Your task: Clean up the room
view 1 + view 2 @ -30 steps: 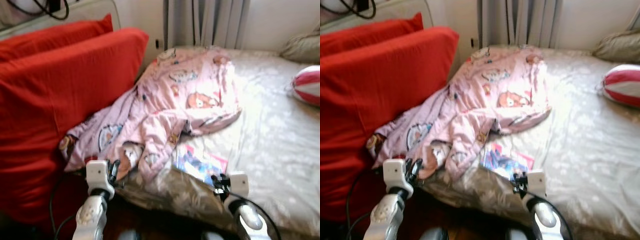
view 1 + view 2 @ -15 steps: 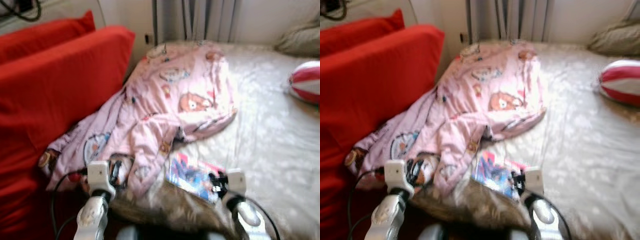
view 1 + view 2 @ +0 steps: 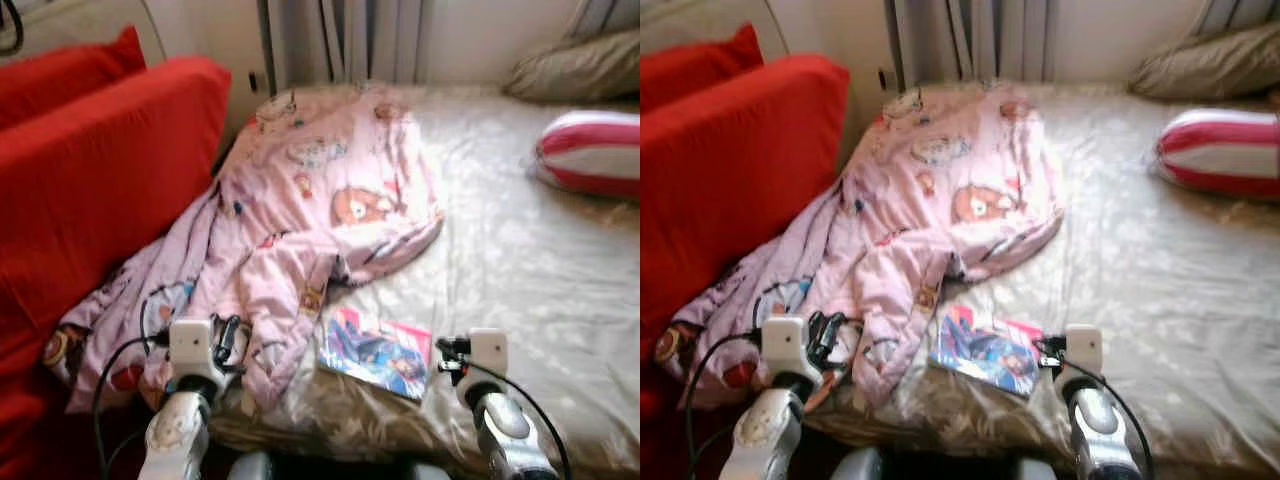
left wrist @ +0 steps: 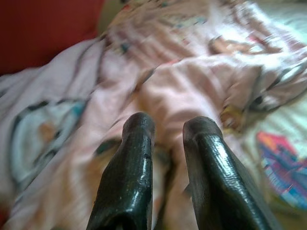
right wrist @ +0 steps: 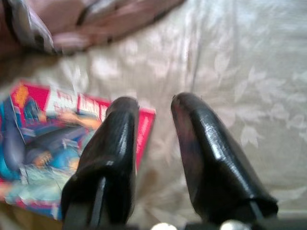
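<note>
A crumpled pink cartoon-print cloth point(image 3: 310, 215) lies over the left part of the bed and hangs down at its front left corner. A colourful magazine point(image 3: 377, 352) lies flat on the beige sheet near the front edge, just right of the cloth. My left gripper point(image 3: 228, 342) hovers low over the cloth's front folds point(image 4: 201, 81), open a little with nothing between its fingers. My right gripper point(image 3: 446, 356) is beside the magazine's right edge point(image 5: 53, 129), slightly open and empty, above the sheet.
Big red cushions point(image 3: 95, 170) stand against the bed's left side. A red-and-white striped pillow point(image 3: 590, 152) and a beige pillow point(image 3: 580, 65) lie at the back right. Grey curtains point(image 3: 345, 40) hang behind the bed point(image 3: 530, 270). A black cable point(image 3: 110, 365) loops by my left arm.
The whole picture has shifted left and the bed looks nearer, so the camera has moved. Both arms keep their raised pose; the cloth and magazine lie as before.
</note>
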Tool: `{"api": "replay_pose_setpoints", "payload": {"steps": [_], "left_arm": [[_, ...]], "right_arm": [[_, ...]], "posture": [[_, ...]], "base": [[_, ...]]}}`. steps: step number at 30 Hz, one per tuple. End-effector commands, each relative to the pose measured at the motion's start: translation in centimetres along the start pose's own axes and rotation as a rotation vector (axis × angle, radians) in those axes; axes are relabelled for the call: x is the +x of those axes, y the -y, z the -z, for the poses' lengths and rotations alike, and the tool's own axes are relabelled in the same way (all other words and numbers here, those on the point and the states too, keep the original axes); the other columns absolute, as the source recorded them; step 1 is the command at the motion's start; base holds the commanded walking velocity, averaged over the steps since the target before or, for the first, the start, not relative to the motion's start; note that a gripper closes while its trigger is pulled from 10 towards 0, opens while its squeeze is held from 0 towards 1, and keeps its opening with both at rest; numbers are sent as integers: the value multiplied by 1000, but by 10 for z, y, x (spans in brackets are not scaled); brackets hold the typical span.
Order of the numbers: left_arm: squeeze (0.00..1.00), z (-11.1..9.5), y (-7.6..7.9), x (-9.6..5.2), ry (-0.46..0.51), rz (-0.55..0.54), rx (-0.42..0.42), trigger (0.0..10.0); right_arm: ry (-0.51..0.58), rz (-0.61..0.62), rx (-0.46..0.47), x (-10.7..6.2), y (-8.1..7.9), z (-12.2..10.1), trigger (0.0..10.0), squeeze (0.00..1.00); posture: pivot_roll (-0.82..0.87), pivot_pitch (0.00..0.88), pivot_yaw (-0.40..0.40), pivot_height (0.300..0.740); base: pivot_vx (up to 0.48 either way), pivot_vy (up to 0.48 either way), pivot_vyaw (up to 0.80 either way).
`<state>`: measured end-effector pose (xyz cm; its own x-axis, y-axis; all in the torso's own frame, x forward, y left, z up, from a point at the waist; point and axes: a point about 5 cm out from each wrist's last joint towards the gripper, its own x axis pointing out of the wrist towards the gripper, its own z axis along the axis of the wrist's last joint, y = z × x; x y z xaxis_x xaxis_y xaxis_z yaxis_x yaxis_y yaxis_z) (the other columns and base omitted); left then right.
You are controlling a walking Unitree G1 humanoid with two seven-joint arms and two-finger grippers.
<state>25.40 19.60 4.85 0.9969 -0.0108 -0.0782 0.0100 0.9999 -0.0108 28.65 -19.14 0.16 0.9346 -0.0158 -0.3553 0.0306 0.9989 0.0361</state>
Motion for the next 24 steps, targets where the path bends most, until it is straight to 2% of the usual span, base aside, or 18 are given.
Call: {"api": "replay_pose_setpoints", "payload": {"steps": [1, 5, 16, 24], "left_arm": [[0, -4, -3, -3, 9, -5, 1, 10000], [0, -10, -5, -12, 12, 1, 15, 10000], [0, -28, -9, -36, 13, 1, 38, 10000], [0, -43, -17, -69, -14, -39, 59, 10000]], "right_arm": [[-51, 41, 24, 0, 2, 6, 10000, 0], [-105, 118, 37, -3, 12, 13, 10000, 0], [-148, 166, 23, -3, 15, 17, 10000, 0], [-160, 256, 23, 0, 26, 10, 10000, 0]], "posture": [[81, 25, 58, 618], [110, 60, 71, 618], [169, 171, 92, 618], [241, 271, 100, 618]], "base": [[0, 0, 0], [0, 0, 0], [0, 0, 0], [0, 0, 0]]}}
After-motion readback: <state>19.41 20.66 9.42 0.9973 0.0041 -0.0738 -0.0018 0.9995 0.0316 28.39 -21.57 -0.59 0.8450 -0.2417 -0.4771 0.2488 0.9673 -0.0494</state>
